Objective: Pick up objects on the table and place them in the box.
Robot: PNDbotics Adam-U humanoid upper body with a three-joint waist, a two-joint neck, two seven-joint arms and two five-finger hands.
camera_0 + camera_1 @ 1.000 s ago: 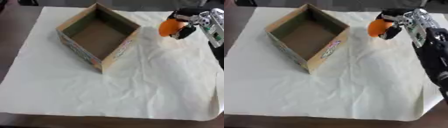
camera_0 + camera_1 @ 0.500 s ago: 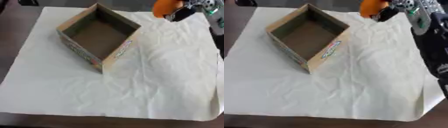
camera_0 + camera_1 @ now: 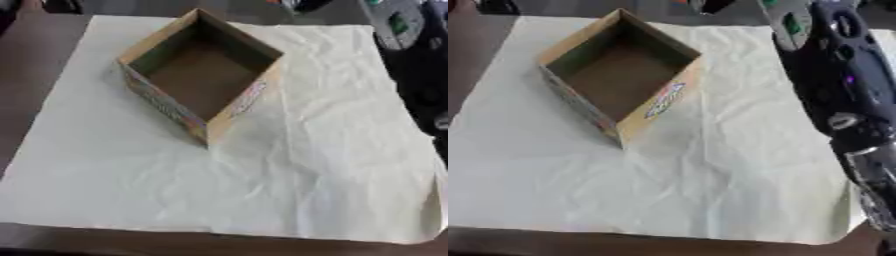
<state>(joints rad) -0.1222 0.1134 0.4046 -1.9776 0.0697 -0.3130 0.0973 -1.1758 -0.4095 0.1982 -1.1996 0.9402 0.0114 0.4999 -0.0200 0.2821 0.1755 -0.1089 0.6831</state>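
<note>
An open cardboard box [image 3: 238, 106] stands on the far left part of the white sheet [image 3: 297, 175], one corner towards me, with nothing inside. My right arm [image 3: 833, 85] runs up the right side to the top edge. There only a dark tip of my right hand [image 3: 713, 5] shows, beyond the box's far corner. A sliver of the orange object [image 3: 682, 1] shows beside it, still in the hand's hold; the rest is cut off. My left hand shows in no view.
The crumpled white sheet covers most of the dark brown table [image 3: 35, 75], whose bare wood shows at the left and along the near edge. Dark shapes lie past the sheet's far edge.
My right hand has carried the orange object up and to the left, from the sheet's right side to the top edge behind the box. The box has not moved.
</note>
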